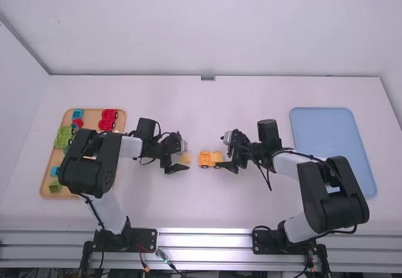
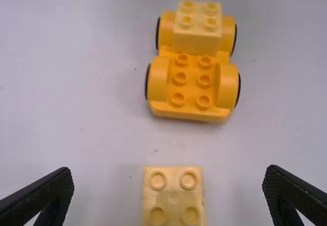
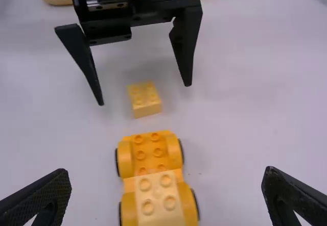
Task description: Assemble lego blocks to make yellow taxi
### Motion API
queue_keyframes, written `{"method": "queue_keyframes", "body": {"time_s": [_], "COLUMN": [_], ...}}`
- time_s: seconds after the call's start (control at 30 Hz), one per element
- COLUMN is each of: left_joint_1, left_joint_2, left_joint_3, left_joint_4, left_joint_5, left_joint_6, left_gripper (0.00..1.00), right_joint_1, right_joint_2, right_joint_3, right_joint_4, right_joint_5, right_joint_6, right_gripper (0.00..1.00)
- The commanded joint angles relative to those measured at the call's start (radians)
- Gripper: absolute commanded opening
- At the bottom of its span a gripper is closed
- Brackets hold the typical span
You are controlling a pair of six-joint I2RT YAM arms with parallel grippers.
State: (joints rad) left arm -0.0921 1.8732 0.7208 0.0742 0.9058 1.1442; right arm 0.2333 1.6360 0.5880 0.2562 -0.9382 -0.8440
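Note:
My left gripper (image 1: 182, 158) is open around a loose pale yellow block (image 1: 184, 159) on the table, touching neither side. In its wrist view the left gripper (image 2: 168, 187) has the block (image 2: 174, 195) between its spread fingers. The orange-yellow car base (image 1: 205, 159) stands just right of the block, with a pale block (image 2: 197, 28) seated on its end nearer the right arm. My right gripper (image 1: 231, 154) stands open at that end; in its wrist view the right gripper (image 3: 166, 190) has the car base (image 3: 153, 152) between and beyond its fingers.
A wooden tray (image 1: 45, 184) at the left, partly behind the left arm, holds red and green wheeled pieces and several coloured blocks. A blue tray (image 1: 333, 146) lies at the right, partly behind the right arm. White walls stand behind the table.

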Motion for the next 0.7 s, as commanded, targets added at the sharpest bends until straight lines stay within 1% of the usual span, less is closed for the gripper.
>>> {"method": "queue_keyframes", "body": {"time_s": [0.0, 0.1, 0.17, 0.23, 0.3, 0.37, 0.4, 0.43, 0.47, 0.5, 0.53, 0.57, 0.67], "left_joint_1": [0.028, 0.047, 0.045, 0.047, 0.046, 0.040, 0.040, 0.040, 0.043, 0.047, 0.048, 0.047, 0.040], "left_joint_2": [0.036, 0.074, 0.103, 0.118, 0.130, 0.130, 0.130, 0.130, 0.130, 0.130, 0.130, 0.130, 0.130], "left_joint_3": [-0.032, -0.050, -0.060, -0.061, -0.061, -0.061, -0.061, -0.061, -0.063, -0.063, -0.064, -0.066, -0.074], "left_joint_4": [0.039, 0.113, 0.164, 0.181, 0.183, 0.172, 0.166, 0.166, 0.163, 0.163, 0.163, 0.163, 0.168], "left_joint_5": [0.051, 0.054, 0.090, 0.114, 0.132, 0.122, 0.123, 0.123, 0.122, 0.122, 0.123, 0.122, 0.121], "left_joint_6": [-0.031, -0.068, -0.074, -0.068, -0.017, 0.002, 0.010, 0.013, 0.012, 0.013, 0.013, 0.013, 0.013], "left_gripper": [0.99, 0.99, 0.99, 0.99, 0.99, 0.89, 0.77, 0.62, 0.52, 0.49, 0.43, 0.40, 0.40], "right_joint_1": [0.010, 0.019, 0.013, 0.009, 0.008, 0.008, 0.009, 0.009, 0.009, 0.009, 0.009, 0.009, 0.009], "right_joint_2": [-0.002, -0.002, -0.002, -0.002, -0.002, -0.002, -0.002, -0.002, -0.002, -0.002, -0.002, -0.002, -0.002], "right_joint_3": [0.034, 0.034, 0.034, 0.034, 0.034, 0.034, 0.034, 0.034, 0.034, 0.034, 0.034, 0.034, 0.034], "right_joint_4": [-0.015, -0.018, -0.020, -0.026, -0.030, -0.029, -0.029, -0.030, -0.030, -0.030, -0.030, -0.031, -0.037], "right_joint_5": [0.006, 0.009, 0.000, -0.008, -0.003, -0.005, -0.007, -0.006, -0.004, -0.005, -0.005, -0.005, -0.004], "right_joint_6": [-0.019, -0.037, -0.035, -0.036, -0.024, -0.016, -0.018, -0.017, -0.016, -0.017, -0.017, -0.017, -0.016], "right_gripper": [0.99, 0.99, 0.99, 0.99, 0.99, 0.99, 0.99, 0.99, 0.99, 0.99, 0.99, 0.99, 0.99]}}
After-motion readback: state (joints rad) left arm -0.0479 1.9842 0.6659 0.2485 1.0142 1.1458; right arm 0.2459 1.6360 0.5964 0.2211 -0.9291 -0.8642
